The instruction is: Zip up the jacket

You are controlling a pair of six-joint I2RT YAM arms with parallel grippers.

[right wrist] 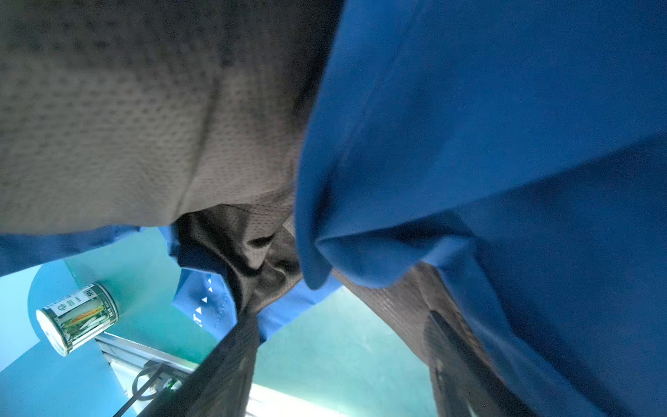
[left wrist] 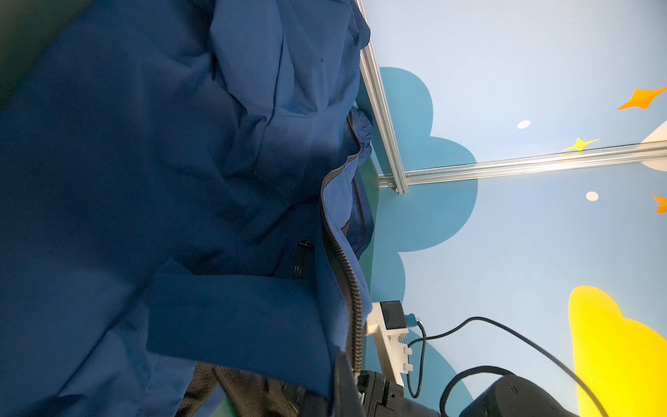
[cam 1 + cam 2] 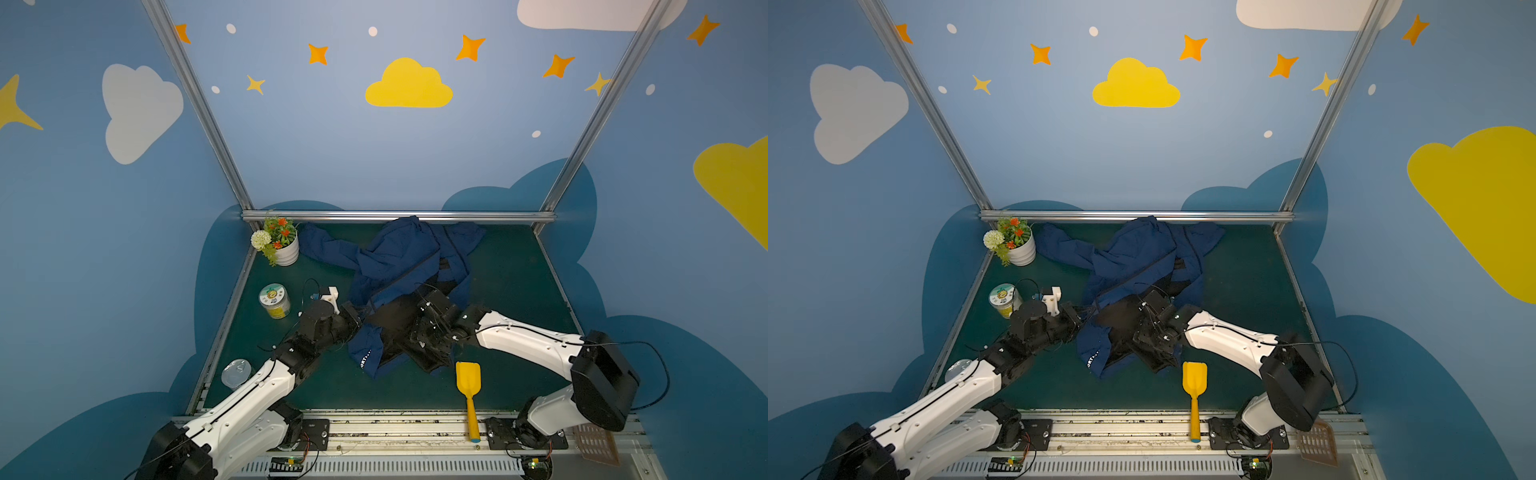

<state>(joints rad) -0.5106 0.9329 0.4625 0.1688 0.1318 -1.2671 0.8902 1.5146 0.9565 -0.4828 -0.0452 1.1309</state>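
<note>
Two arms meet over the jacket (image 3: 399, 266), which lies crumpled on the green table (image 3: 511, 291), spread from the back rail to the middle, in both top views. The left gripper (image 3: 360, 316) sits at the jacket's left edge, jaws together on the cloth. The right gripper (image 3: 419, 330) is low over the black lining (image 3: 390, 316), which is turned outward there. White lettering (image 3: 365, 360) shows on the front flap. A flower pot (image 3: 286, 249) stands in the back left corner, a jar (image 3: 274, 300) just left of the left arm, and a yellow scoop (image 3: 468, 376) near the front, apart from the cloth.

From the left wrist, blue cloth fills most of the frame. The dark zipper (image 2: 352, 289) runs along the open edge toward the camera, unjoined, with mesh lining showing beneath.

From the right wrist, mesh lining and blue cloth hang close over the lens. Two dark fingers (image 1: 454, 353) appear to stand apart, blurred, with cloth draped between them. The jar lies beyond.
</note>
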